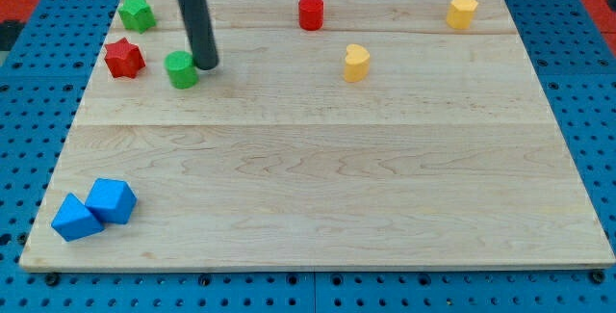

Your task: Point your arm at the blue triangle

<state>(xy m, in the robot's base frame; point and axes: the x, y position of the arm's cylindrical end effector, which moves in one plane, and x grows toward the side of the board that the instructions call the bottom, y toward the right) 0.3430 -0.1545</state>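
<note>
Dark rod's tip (207, 65), with no end effector to judge, just beside green cylinder (181, 69), far from blue triangle (75, 218).

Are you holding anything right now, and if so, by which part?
Nothing is held: I have only a rod. My tip rests on the board just right of the green cylinder, far from the blue triangle.

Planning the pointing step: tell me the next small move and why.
Probably slide my tip toward the view's bottom-left. It sits beside the green cylinder near the view's top, while the blue triangle lies at the bottom-left corner, touching the blue cube.
</note>
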